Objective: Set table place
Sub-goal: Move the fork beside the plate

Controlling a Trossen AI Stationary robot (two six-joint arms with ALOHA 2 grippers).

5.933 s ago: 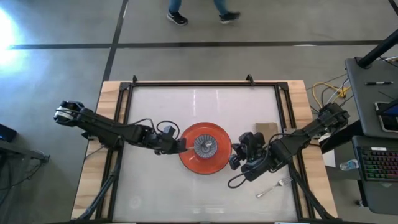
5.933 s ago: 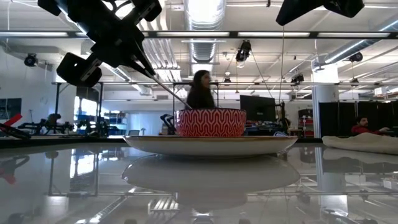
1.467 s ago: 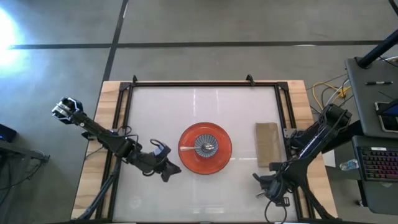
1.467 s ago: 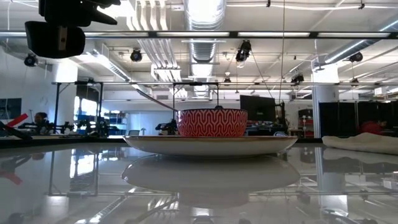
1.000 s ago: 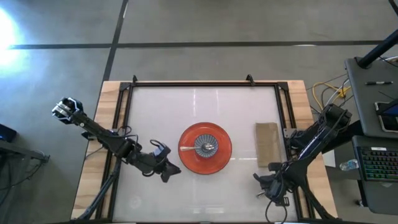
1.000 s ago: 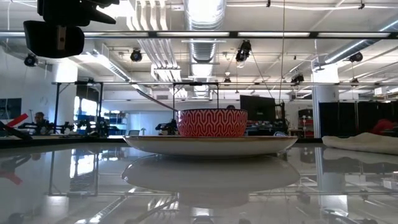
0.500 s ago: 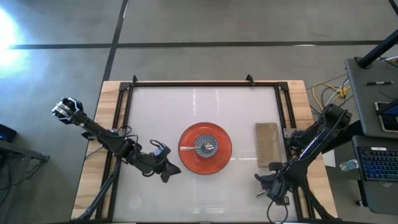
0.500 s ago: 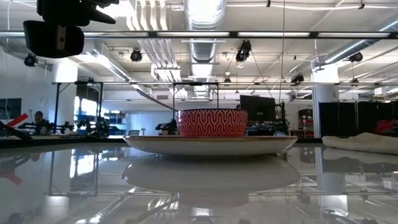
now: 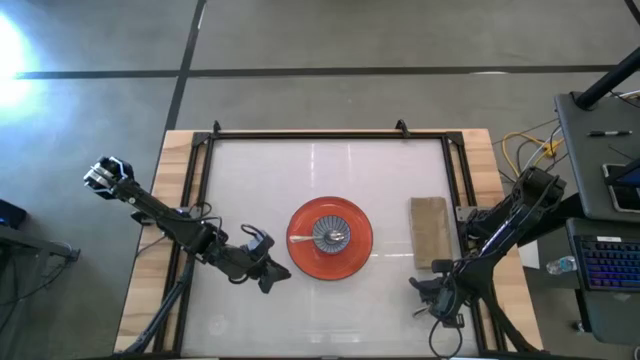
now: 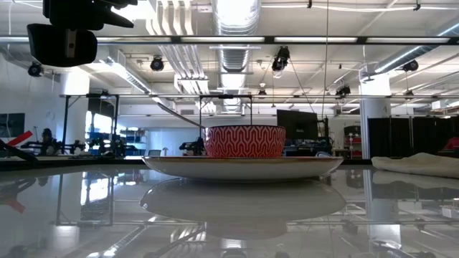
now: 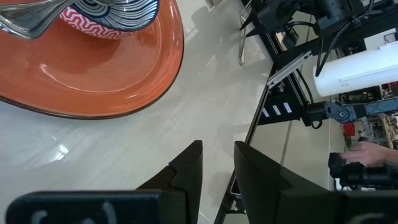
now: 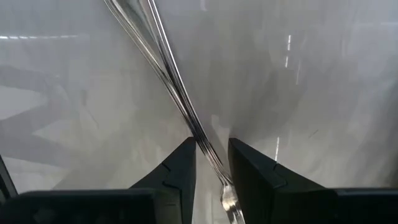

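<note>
R gripper sat low over the near-right corner of the glossy white table w/ light wood edges & thin black frame. A slim silver fork ran between its fingers; whether they pinched it or just straddled it, can't tell. Fork's long axis led away from the gripper across the tabletop, the tine end nearest the wrist. The table's right edge and black frame lay close beside the gripper, so little room that side; more free surface toward the middle.

Just beyond the R gripper lay a tan folded rectangular napkin, long axis running near-to-far. Further in, at table centre, a round orange plate carried a red-and-white patterned bowl w/ a silver spoon in it.

L gripper hovered just off the plate's left rim, jaws parted, nothing in them.

Beyond: grey floor, a grey desk w/ keyboards at right, ceiling ducts & lights.
</note>
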